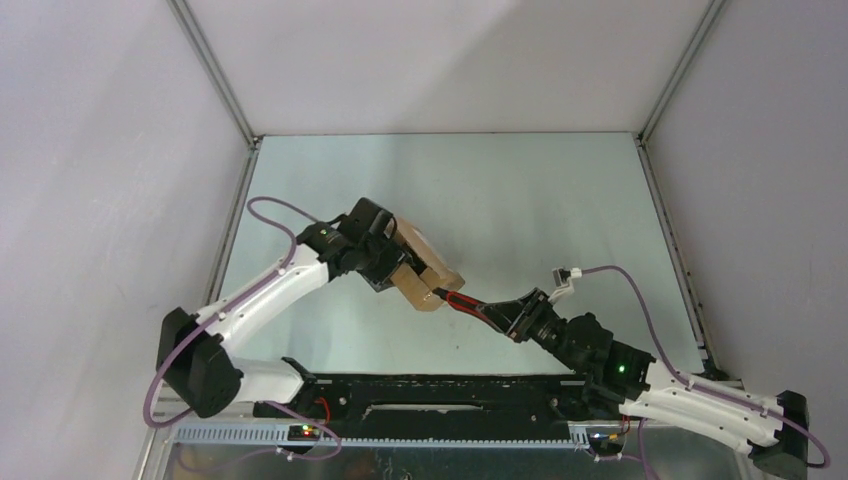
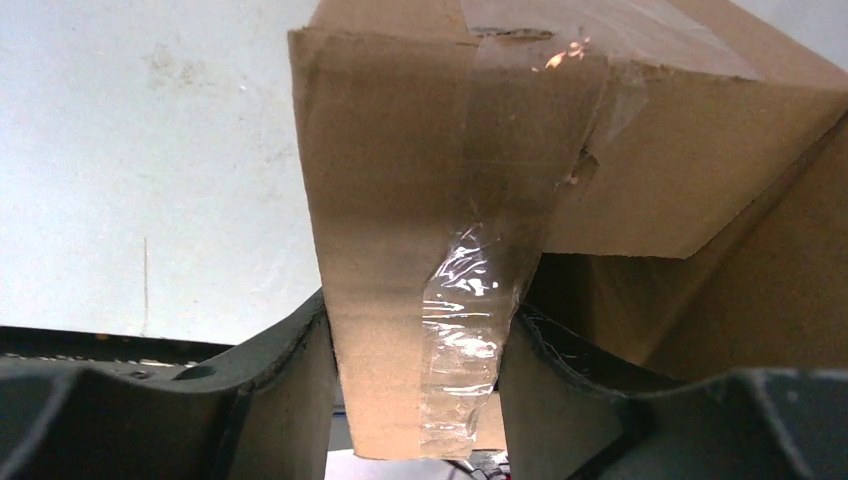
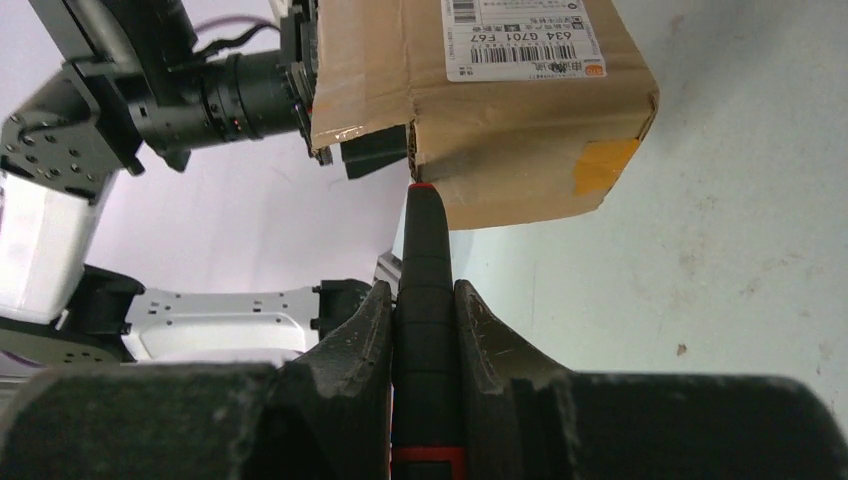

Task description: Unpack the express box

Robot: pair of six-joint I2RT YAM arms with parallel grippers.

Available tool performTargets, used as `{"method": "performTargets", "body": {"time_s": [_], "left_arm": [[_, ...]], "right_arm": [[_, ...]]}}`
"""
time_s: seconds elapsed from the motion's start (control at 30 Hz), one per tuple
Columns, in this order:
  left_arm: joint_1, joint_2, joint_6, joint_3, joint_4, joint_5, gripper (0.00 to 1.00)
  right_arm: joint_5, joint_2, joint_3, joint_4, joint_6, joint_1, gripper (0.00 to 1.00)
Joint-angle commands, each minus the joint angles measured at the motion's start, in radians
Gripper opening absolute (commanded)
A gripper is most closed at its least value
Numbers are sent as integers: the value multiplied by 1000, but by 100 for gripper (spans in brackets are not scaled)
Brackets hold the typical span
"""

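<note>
Near the middle of the pale, scuffed table: the express box, a small rectangular carton of matte brown corrugated cardboard, tilted, frayed along its edges. On one face, a white shipping label with black barcode and digits. Near a lower corner, a dull orange-yellow patch of tape. Down one opened flap, a strip of clear tape, glossy and wrinkled.

Left gripper: partly closed, dark curved fingers pressed against both faces of that taped flap, gripping the box.

Right gripper: clamped tight on the utility knife, a slim black handle with a red nose, ridged along its back. Knife nose touching the box at a torn seam beneath the label.

Cannot tell whether the box rests on the table or hangs just above it.
</note>
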Motion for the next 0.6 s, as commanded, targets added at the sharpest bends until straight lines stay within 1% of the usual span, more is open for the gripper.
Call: {"method": "performTargets", "body": {"time_s": [0.0,0.07,0.17,0.23,0.37,0.57], "left_arm": [[-14,-95,-219,-59,79,-48,37],[-13,-121,-248,-77,74,-72,35],[-14,-156,-282,-111,102,-85,34],[-14,-164,-298,-127,127,-79,33],[-14,-150,-303,-121,122,-75,29],[-5,-161,-322,-160,136,-100,29]], "right_arm": [[68,39,-2,136,-38,19,0],[138,36,-11,157,-46,55,0],[179,33,-17,158,-47,78,0],[174,46,-21,175,-45,83,0],[168,64,-18,179,-35,88,0],[186,-23,-18,118,-46,86,0]]}}
